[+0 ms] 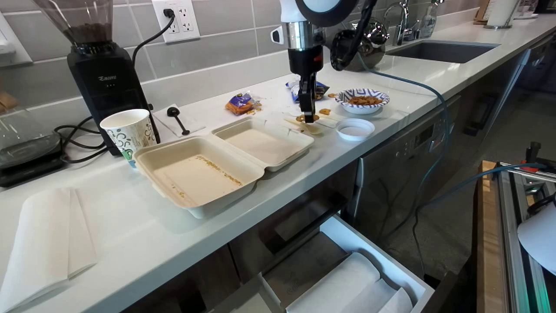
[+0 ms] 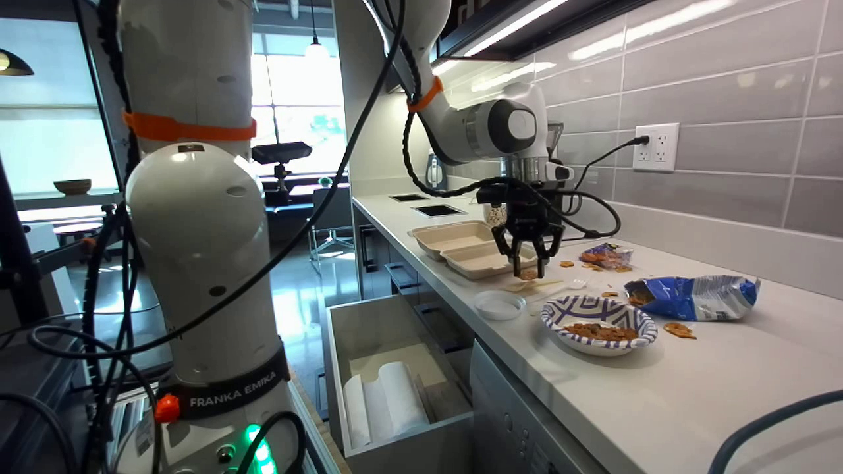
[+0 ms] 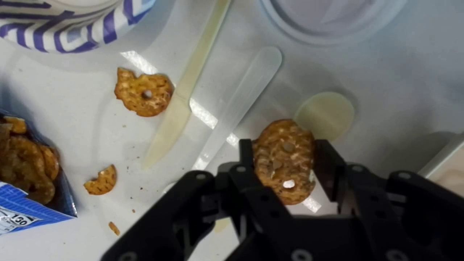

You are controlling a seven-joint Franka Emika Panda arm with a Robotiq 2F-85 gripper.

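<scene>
My gripper [image 3: 284, 156] is shut on a brown, round pretzel crisp [image 3: 286, 166] with small holes; a finger touches each side. In an exterior view, the gripper [image 2: 529, 271] holds the crisp [image 2: 529, 275] low over the white counter, beside the takeout container. In the wrist view, a cream spoon [image 3: 331, 112] lies under the crisp, partly hidden. A clear utensil [image 3: 246, 87] and a cream knife [image 3: 181, 105] lie beside it. A pretzel crisp [image 3: 139, 94] and a broken piece [image 3: 101, 180] lie on the counter. A patterned bowl [image 2: 649, 329] holds brown bits.
The open takeout container [image 1: 260, 163] has crumbs inside. A white round lid or dish [image 1: 343, 135], a blue snack bag [image 2: 705, 299] and a small snack bag [image 1: 240, 104] are on the counter. A grinder [image 1: 106, 82] and paper cup [image 1: 130, 134] stand behind. A drawer [image 2: 369, 316] is open below.
</scene>
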